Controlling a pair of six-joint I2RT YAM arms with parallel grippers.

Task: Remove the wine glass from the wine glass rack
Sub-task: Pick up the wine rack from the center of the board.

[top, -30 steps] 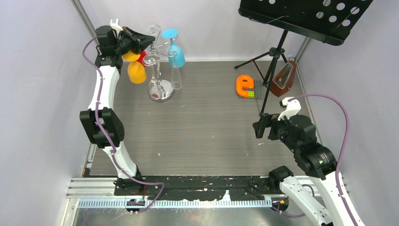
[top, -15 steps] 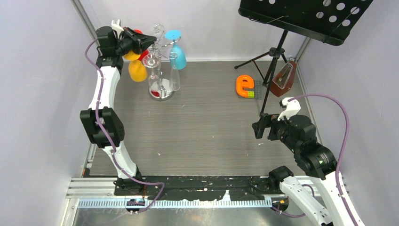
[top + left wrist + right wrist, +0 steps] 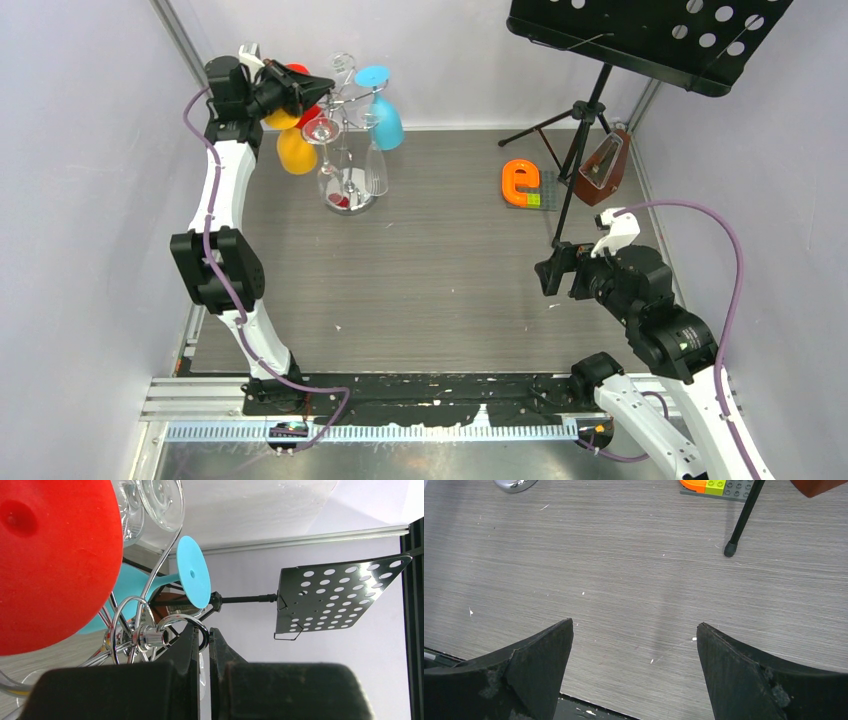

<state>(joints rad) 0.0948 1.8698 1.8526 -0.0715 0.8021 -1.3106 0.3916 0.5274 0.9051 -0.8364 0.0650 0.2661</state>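
- My left gripper (image 3: 325,86) sits at the top of the wine glass rack (image 3: 348,198), which stands at the table's far left. Its jaws are pinched almost shut on the rack's chrome wire loop.
- The orange glass (image 3: 295,152) and cyan glass (image 3: 386,126) hang from the rack's arms.
- My right gripper (image 3: 548,272) hovers near right, jaws spread wide, holding nothing.
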